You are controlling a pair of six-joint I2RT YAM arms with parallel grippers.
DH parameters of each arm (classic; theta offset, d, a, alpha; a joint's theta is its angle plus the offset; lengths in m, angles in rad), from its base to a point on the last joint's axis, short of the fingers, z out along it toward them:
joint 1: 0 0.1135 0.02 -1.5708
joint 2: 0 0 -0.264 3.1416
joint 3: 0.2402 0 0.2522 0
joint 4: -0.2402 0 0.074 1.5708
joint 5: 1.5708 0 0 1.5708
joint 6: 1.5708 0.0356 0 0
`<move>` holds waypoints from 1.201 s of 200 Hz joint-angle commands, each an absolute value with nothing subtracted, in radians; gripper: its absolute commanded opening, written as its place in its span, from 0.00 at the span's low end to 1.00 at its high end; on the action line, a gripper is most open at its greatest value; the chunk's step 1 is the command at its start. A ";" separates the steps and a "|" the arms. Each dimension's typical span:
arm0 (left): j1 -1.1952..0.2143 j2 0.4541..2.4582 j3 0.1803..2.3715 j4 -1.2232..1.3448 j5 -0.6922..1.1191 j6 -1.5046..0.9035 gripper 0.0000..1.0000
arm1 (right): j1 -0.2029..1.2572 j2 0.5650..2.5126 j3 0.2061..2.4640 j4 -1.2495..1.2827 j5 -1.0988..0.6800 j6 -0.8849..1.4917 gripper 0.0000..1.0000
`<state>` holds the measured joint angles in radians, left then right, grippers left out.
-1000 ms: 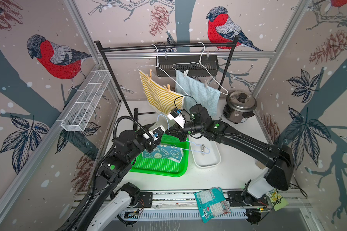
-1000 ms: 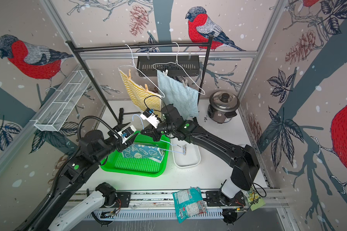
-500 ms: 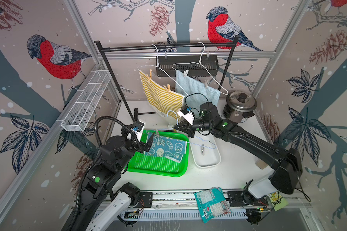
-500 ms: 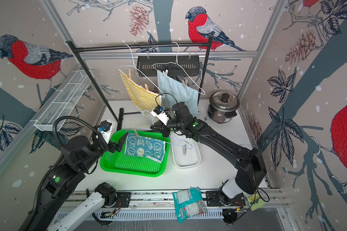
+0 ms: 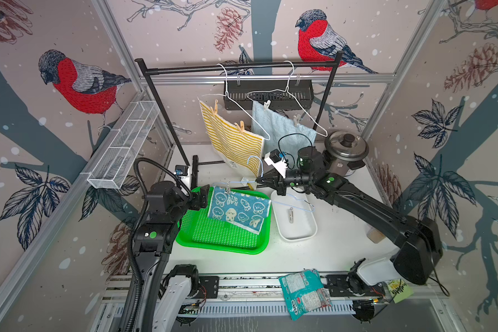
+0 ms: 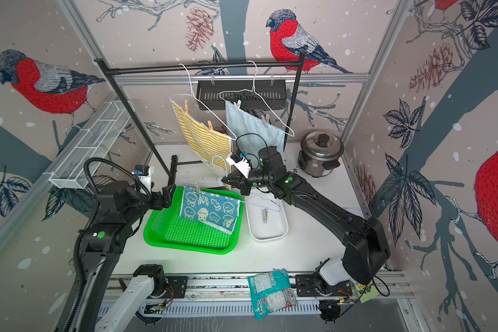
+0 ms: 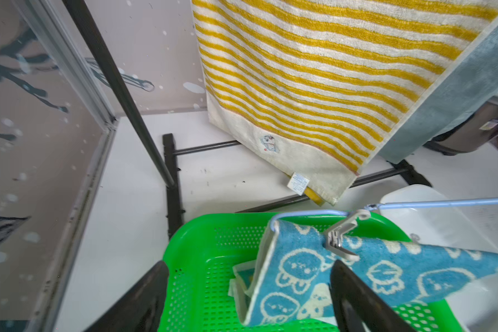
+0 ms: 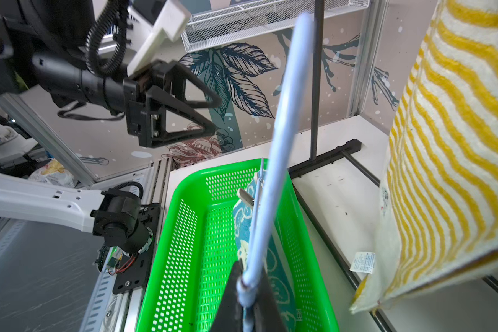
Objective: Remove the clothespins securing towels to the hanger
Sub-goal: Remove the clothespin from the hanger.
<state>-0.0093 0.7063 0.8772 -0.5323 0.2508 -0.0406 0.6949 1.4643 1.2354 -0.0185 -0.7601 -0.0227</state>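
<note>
My right gripper [image 5: 259,180] [image 8: 246,287] is shut on a light-blue wire hanger [image 5: 296,204] [image 8: 282,129] and holds it over the green tray [image 5: 222,247]. A teal towel [image 5: 239,208] [image 7: 385,273] with white figures hangs from it, pinned near its left end by a pale plastic clothespin [image 5: 227,188] [image 7: 339,238]. My left gripper [image 5: 203,195] [image 7: 249,267] stands open beside that end, holding nothing. On the rack, a yellow-striped towel [image 5: 233,143] is held by wooden clothespins [image 5: 240,126]. White clothespins [image 5: 296,120] hold a light-blue towel [image 5: 276,126].
A white dish [image 5: 296,232] right of the tray holds one loose clothespin [image 5: 291,215]. A rice cooker [image 5: 345,149] stands at the back right. The black rack's feet [image 7: 173,178] lie behind the tray. A snack packet [image 5: 304,293] lies on the front rail.
My left gripper has drawn back to the left, off the teal towel. The right gripper has carried the hanger and towel slightly right and back.
</note>
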 commanded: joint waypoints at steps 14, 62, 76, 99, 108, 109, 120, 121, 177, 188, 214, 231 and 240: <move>0.000 0.691 0.834 -0.444 0.417 -0.260 0.68 | 0.705 1.454 1.220 0.154 -0.790 0.070 0.00; 0.003 0.669 0.822 -0.423 0.349 -0.382 0.52 | 0.731 1.453 1.208 0.311 -0.755 0.165 0.00; 0.003 0.657 0.821 -0.429 0.346 -0.377 0.49 | 0.743 1.453 1.204 0.358 -0.751 0.193 0.00; 0.002 0.639 0.795 -0.419 0.407 -0.376 0.48 | 0.766 1.460 1.211 0.361 -0.742 0.190 0.00; 0.002 0.634 0.785 -0.411 0.409 -0.381 0.47 | 0.770 1.465 1.213 0.356 -0.741 0.189 0.00; 0.002 0.633 0.783 -0.410 0.409 -0.382 0.47 | 0.770 1.465 1.213 0.355 -0.740 0.189 0.00; 0.002 0.630 0.775 -0.398 0.398 -0.388 0.45 | 0.774 1.470 1.215 0.349 -0.743 0.189 0.00; 0.003 0.630 0.775 -0.398 0.396 -0.390 0.45 | 0.775 1.471 1.216 0.348 -0.744 0.189 0.00; 0.002 0.671 0.764 -0.330 0.391 -0.411 0.40 | 0.794 1.460 1.220 0.329 -0.738 0.184 0.00; 0.003 0.676 0.757 -0.322 0.410 -0.411 0.39 | 0.796 1.459 1.221 0.329 -0.734 0.186 0.00; 0.001 0.676 0.721 -0.251 0.529 -0.419 0.39 | 0.803 1.458 1.221 0.330 -0.718 0.189 0.00; 0.001 0.681 0.711 -0.238 0.567 -0.432 0.37 | 0.808 1.460 1.226 0.330 -0.712 0.189 0.00; 0.001 0.682 0.710 -0.233 0.573 -0.439 0.36 | 0.810 1.461 1.229 0.330 -0.707 0.189 0.00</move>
<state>-0.0002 0.6792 0.7174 -0.3161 0.4858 -0.4046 0.8024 1.4670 1.2156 0.2886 -0.7185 0.1802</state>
